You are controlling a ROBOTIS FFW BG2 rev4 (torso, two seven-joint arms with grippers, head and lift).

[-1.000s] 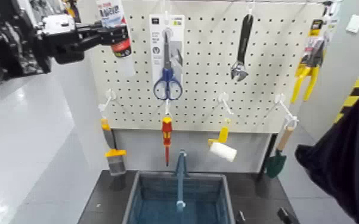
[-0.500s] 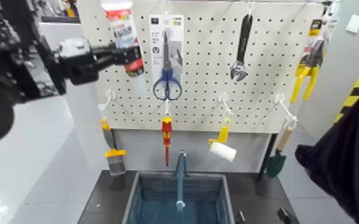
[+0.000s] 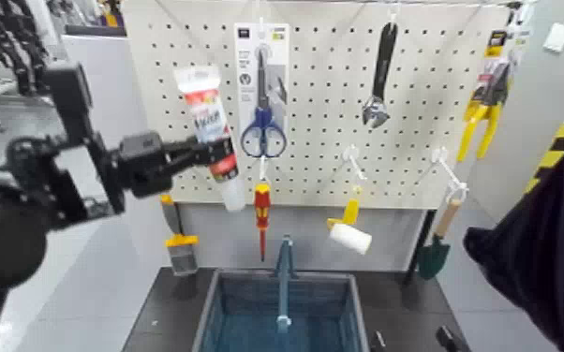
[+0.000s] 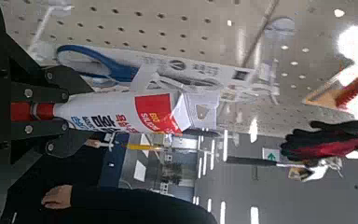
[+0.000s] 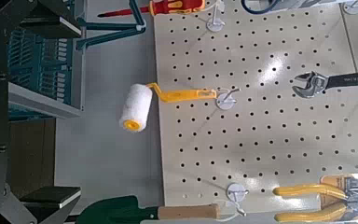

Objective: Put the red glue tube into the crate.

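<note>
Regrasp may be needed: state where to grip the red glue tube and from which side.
Its cylindrical body, side-on from the robot's left. The red glue tube hangs nearly upright, nozzle down, and the left gripper clamps its lower body that way.

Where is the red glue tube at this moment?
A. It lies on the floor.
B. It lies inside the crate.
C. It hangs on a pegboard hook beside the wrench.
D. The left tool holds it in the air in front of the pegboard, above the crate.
D: the left tool is shut on the red glue tube, held roughly upright before the pegboard, well above the crate.
</note>
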